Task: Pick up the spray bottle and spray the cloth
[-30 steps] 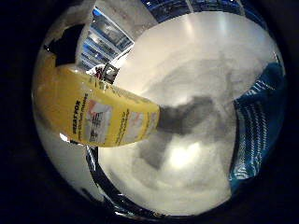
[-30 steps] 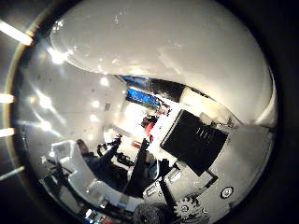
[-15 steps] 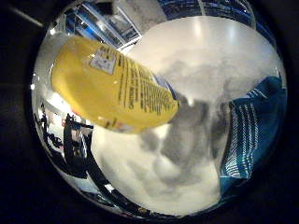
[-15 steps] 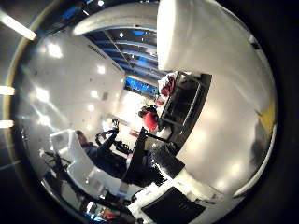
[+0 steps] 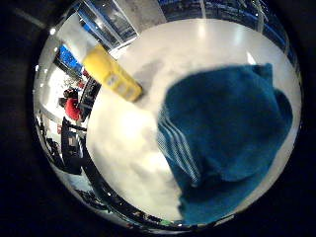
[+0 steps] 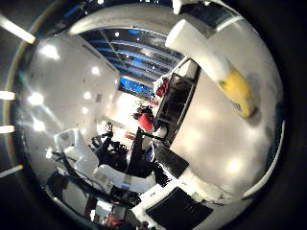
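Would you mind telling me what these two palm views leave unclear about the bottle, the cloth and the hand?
- Hand: only parts of it show in the thumb side view, so its state is unclear.
- Spray bottle: in the little finger side view its top runs out at the picture's rim; trigger and nozzle are not visible.
- Bottle label: too small and blurred to read.
- Blue cloth: its far end is in view, with white table beyond it.

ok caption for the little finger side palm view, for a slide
Yellow spray bottle on the white table, apart from a crumpled blue cloth.

Spray bottle top cut off at view edge; cloth far side in view.
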Robot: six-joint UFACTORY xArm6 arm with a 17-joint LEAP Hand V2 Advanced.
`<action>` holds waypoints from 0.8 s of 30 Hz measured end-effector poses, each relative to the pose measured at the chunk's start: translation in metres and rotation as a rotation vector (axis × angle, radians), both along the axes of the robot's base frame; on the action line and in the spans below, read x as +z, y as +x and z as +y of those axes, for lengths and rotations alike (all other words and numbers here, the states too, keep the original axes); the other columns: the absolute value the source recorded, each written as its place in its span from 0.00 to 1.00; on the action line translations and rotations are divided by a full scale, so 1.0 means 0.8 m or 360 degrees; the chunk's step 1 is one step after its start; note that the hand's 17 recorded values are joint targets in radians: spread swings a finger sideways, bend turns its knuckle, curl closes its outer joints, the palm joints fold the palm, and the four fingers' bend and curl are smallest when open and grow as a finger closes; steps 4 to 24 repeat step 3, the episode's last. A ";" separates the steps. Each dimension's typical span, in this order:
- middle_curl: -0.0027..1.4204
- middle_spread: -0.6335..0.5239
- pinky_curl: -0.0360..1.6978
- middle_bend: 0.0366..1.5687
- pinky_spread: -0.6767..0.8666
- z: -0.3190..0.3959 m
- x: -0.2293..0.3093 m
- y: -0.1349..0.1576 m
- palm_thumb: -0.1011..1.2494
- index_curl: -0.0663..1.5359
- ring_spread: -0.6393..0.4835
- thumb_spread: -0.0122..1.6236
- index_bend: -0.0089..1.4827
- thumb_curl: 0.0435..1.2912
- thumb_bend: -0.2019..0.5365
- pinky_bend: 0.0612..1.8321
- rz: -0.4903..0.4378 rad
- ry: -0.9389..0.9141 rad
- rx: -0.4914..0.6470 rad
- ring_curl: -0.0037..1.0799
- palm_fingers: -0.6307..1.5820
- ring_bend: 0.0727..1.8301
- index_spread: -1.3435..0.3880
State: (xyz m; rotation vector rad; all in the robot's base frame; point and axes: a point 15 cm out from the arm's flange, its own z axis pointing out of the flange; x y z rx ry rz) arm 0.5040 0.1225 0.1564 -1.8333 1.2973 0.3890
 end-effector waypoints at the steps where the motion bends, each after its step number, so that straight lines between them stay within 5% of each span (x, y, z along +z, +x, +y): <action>1: 0.22 0.53 0.25 0.10 0.70 -0.013 0.001 -0.003 0.49 0.24 0.57 0.61 0.12 0.21 0.24 0.19 0.0002 -0.0005 -0.0020 0.23 0.32 0.16 0.51; 24: 0.21 0.53 0.24 0.10 0.70 -0.035 0.000 -0.018 0.49 0.23 0.57 0.61 0.12 0.21 0.24 0.19 0.0020 -0.0009 -0.0045 0.23 0.33 0.15 0.51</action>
